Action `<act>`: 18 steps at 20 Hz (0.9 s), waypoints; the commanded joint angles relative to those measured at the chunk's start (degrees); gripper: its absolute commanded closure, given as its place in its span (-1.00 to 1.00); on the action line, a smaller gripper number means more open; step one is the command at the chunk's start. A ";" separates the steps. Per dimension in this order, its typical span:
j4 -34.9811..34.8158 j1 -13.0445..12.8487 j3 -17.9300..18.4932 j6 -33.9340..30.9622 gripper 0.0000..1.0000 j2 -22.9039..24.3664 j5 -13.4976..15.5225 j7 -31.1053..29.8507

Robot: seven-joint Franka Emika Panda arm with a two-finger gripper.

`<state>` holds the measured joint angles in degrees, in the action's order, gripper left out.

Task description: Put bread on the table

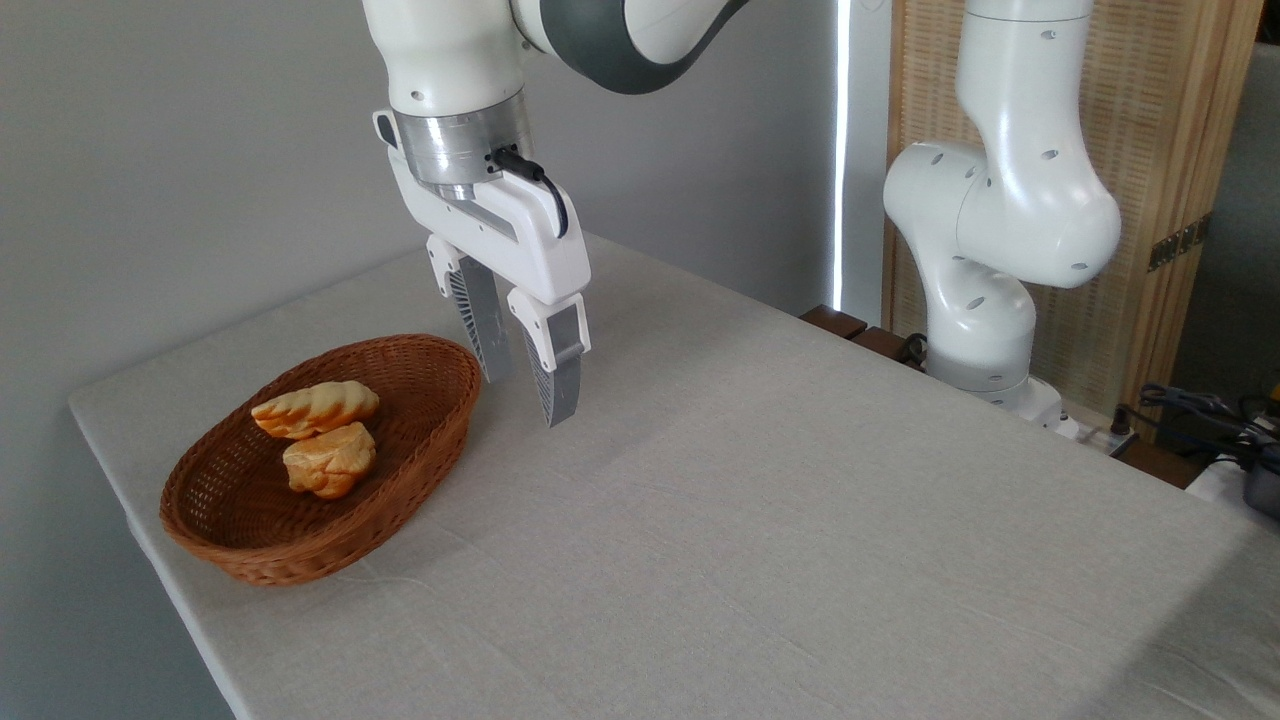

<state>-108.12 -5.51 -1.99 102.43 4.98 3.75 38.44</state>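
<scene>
Camera view, fixed, looking down across the table [760, 560], a large rectangular surface covered with plain light grey-beige cloth. Brown oval wicker basket [420, 455] sits on the cloth towards 9 o'clock of the frame, near the table's left edge. Inside it lies the bread [315, 408], a long, flat, braided leaf-shaped loaf, pale golden with orange-brown edges, resting across the basket's upper half. Small lumpy round golden roll [330, 460] lies at 6 o'clock of the loaf, touching it. Both items are inside the basket; neither is on the cloth.

White robot arm [1000, 220] rises from its base at 3 o'clock of the frame, just beyond the table's far edge, and re-enters from 12 o'clock. Its two-finger gripper [520, 385] hangs above the cloth at 2 o'clock of the basket, just beside the rim, fingers pointing downward. Grey ribbed fingers [556, 385] are spread with a clear gap between them, and nothing is held. Gripper is apart from the loaf and not over the basket interior.

Woven wooden screen [1180, 150] stands behind the arm at 2 o'clock of the frame. Dark cables [1190, 405] lie at 3 o'clock, off the table.
</scene>
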 commanded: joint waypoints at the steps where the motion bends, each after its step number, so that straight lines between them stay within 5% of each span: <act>1: 0.28 0.15 0.06 0.58 -1.00 -0.24 -0.59 1.11; 18: 0.36 0.15 -0.03 1.10 -1.00 -0.50 -0.15 0.41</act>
<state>-108.07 -5.51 -1.99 102.50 4.89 3.75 38.44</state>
